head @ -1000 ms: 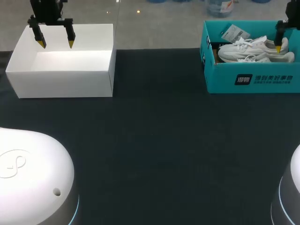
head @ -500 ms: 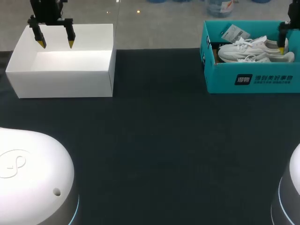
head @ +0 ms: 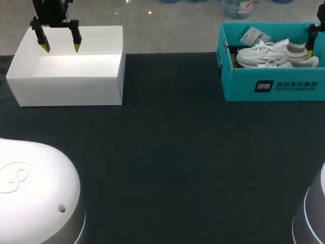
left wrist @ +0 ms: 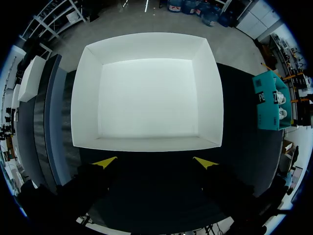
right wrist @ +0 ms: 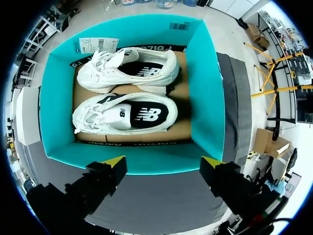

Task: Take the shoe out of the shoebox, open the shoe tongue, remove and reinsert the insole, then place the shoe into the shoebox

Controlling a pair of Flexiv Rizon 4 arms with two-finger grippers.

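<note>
Right gripper hangs spread wide above the shoebox holding two shoes; left gripper, also spread, above a white box.

White box: open-topped, inside brightly lit, standing on the table.
Table surface: dark and matte, spreading in front of the White box.
</note>
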